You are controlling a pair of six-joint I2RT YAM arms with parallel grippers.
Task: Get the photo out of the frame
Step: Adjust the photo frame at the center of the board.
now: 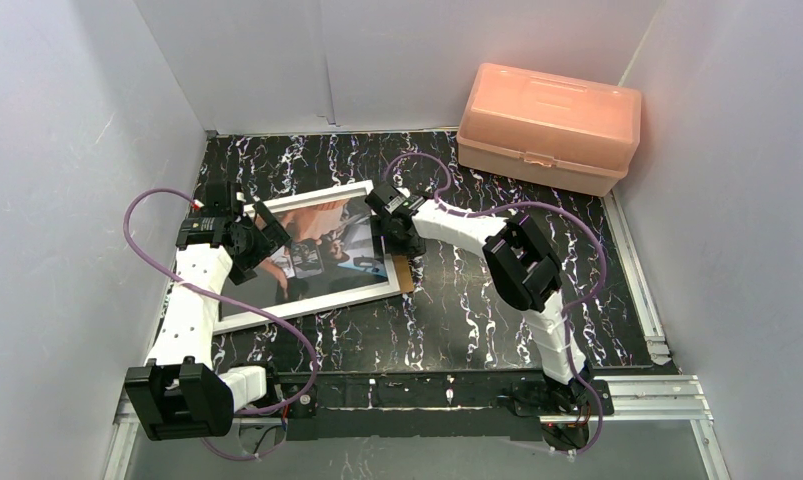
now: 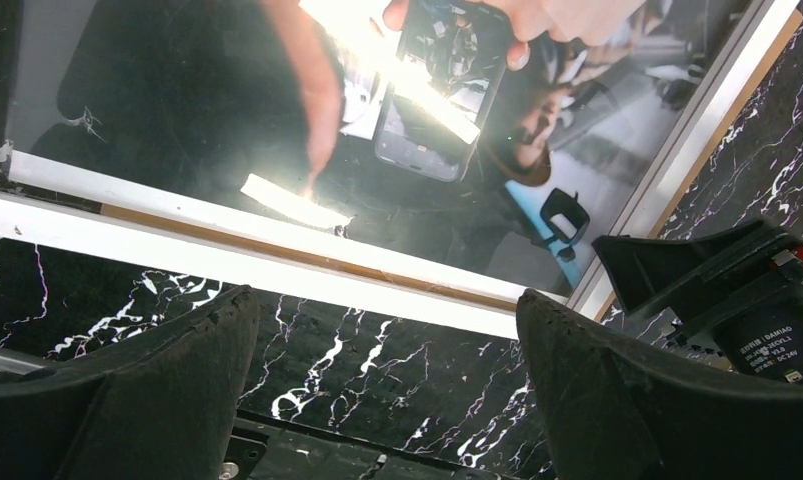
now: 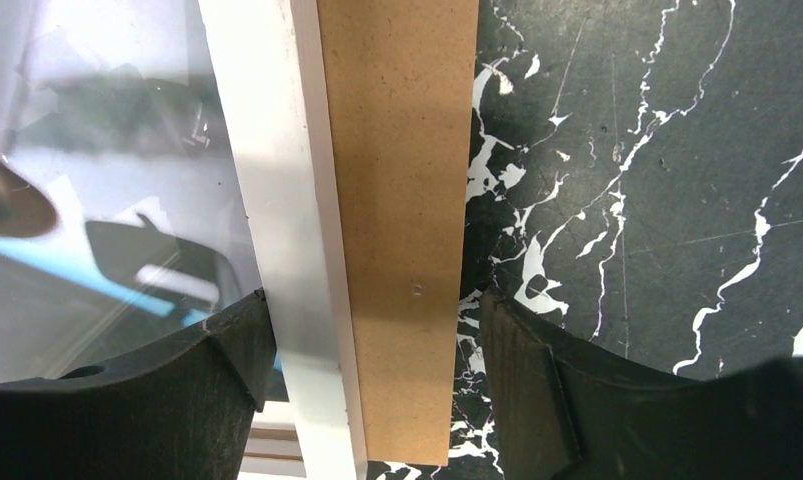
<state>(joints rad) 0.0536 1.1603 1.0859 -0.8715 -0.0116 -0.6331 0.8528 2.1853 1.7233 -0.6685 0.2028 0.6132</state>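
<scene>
The black, white-veined marble worktop [image 1: 457, 320] carries 1 large flat white-bordered rectangular frame [image 1: 349, 296] at centre left. The glossy dark reddish photo [image 1: 312, 218] lies inside it. A pink plastic lidded box [image 1: 549, 125] sits upper right. A plain brown backing board [image 3: 402, 200] juts past the frame's right border. The right tool [image 3: 372, 320] stands wide astride that border and board. The left tool [image 2: 382, 340] hangs wide apart at the frame's left side.

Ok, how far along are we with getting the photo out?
Barely begun. Done: the backing board already pokes out past the right edge of the frame. In hand: the right gripper straddles that edge and board, grip unclear; the left gripper hovers open. Left: the photo is still inside the frame.
</scene>
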